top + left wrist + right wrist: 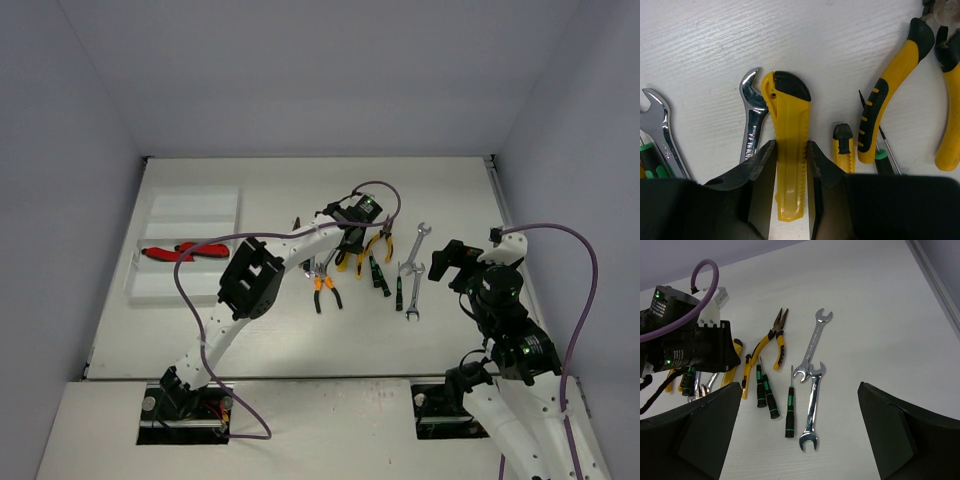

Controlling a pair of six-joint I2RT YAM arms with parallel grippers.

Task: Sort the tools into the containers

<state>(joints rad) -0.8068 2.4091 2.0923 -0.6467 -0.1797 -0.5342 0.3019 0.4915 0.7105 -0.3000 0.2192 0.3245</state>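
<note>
The yellow cutter lies between the jaws of the left tool, its long axis along them. They clamp it now.

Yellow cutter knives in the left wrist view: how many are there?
2. A large yellow plastic cutter knife with a black cap sits clamped between the fingers of the left hand; a smaller yellow-and-black one lies just right of it, apart. The hand may hide others.
</note>
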